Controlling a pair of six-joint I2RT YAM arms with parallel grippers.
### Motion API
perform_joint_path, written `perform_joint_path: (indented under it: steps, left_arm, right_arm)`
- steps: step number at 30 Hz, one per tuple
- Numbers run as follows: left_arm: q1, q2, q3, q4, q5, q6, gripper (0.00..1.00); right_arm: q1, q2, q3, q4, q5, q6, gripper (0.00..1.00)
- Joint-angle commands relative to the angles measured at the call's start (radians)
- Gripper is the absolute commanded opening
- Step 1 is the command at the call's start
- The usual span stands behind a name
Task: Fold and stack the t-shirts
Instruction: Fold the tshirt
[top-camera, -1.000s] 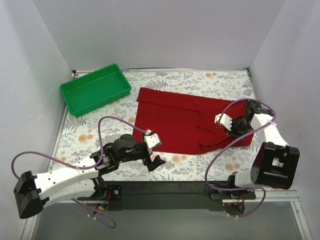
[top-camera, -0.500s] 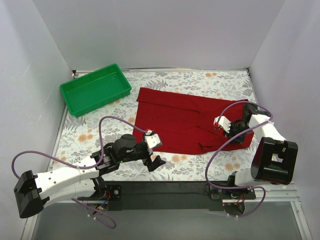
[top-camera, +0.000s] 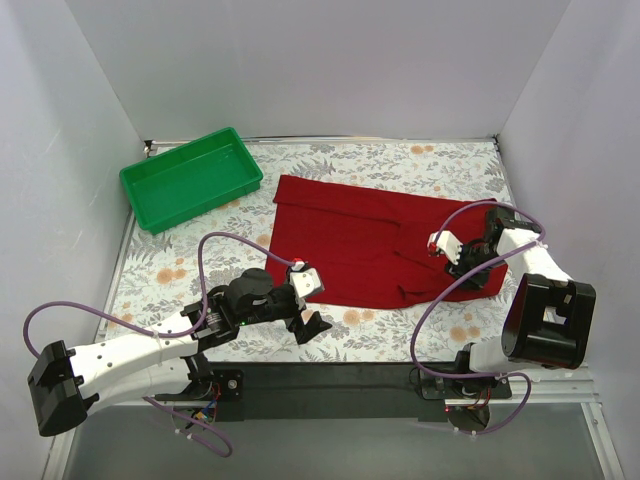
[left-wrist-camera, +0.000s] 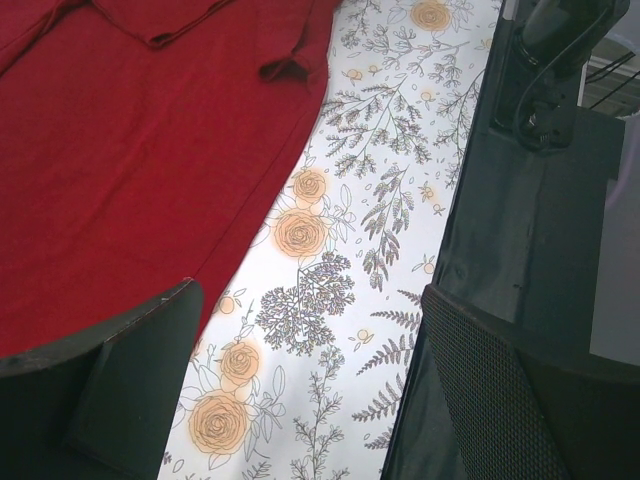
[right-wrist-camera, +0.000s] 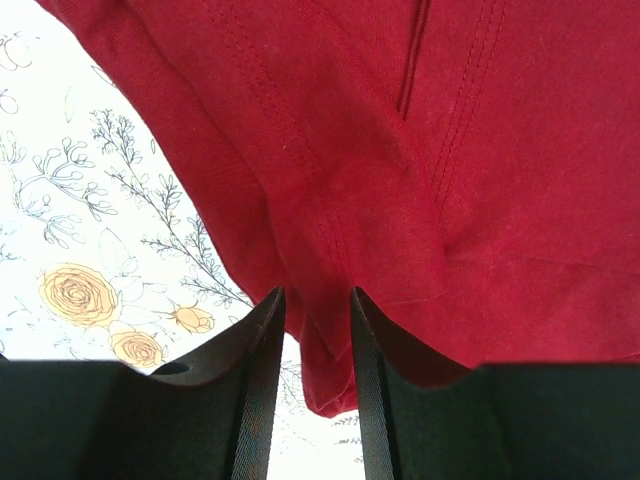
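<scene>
Right hand (right-wrist-camera: 316, 305) has opened part way over the t-shirt (top-camera: 350, 245).

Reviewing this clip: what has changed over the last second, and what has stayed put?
The right claw has parted its jaws slightly around a fold at the edge of the dark red cotton t-shirt, apparently getting ready to grasp it, and the right arm drew in a little toward its base. The shirt still lies spread out, the left claw stays open near its front edge, and the green plastic tray has not moved.
</scene>
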Motion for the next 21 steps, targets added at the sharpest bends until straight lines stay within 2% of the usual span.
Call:
perform_joint_path:
  steps: [1,8,21]
  left_arm:
    - [-0.004,-0.001,0.032,-0.010,0.017,0.002,0.84]
    - [-0.004,0.002,0.032,-0.008,0.019,0.004,0.84]
    - [-0.004,0.010,0.031,-0.008,0.028,0.002,0.84]
  right_arm:
    - [0.003,0.010,0.026,0.016,-0.008,0.041,0.33]
    - [0.003,0.047,0.093,-0.015,-0.031,0.103,0.35]
    - [0.020,0.058,0.053,0.000,-0.045,0.134,0.42]
